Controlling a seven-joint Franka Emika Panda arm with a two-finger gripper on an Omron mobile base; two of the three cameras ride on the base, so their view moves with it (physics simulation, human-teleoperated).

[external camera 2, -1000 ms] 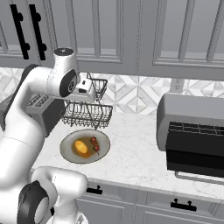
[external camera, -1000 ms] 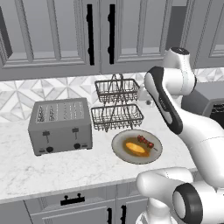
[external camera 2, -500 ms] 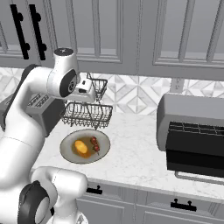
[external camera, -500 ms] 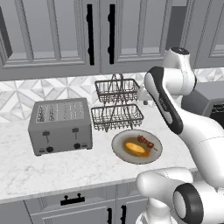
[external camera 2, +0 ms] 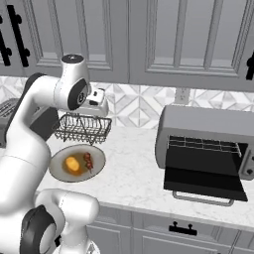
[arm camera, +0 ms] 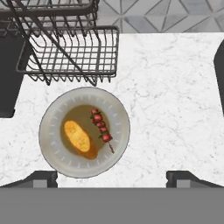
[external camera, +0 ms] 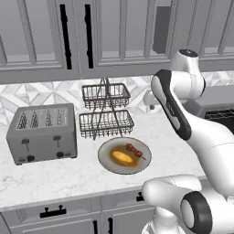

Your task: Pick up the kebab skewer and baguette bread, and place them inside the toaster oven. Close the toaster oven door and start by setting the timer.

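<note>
A round plate point(arm camera: 49, 131) on the marble counter holds the kebab skewer point(arm camera: 102, 127) with dark-red chunks and, to its left, the orange-yellow baguette bread point(arm camera: 78, 137). Both base views also show the skewer point(external camera: 134, 151) point(external camera 2: 88, 161) and the bread point(external camera: 123, 158) point(external camera 2: 73, 164). My gripper point(arm camera: 113, 178) hangs high above the plate, open, with nothing between its wide-apart fingertips. Far to the right stands the toaster oven point(external camera 2: 198, 129). Its toaster oven door point(external camera 2: 203, 181) is folded down flat, and the wire rack inside shows.
A two-tier wire basket point(external camera: 106, 114) point(arm camera: 65, 48) stands just behind the plate. A grey four-slot toaster point(external camera: 42, 132) sits at the counter's left. Bare marble point(external camera 2: 134, 168) lies between plate and oven. Wall cabinets hang overhead.
</note>
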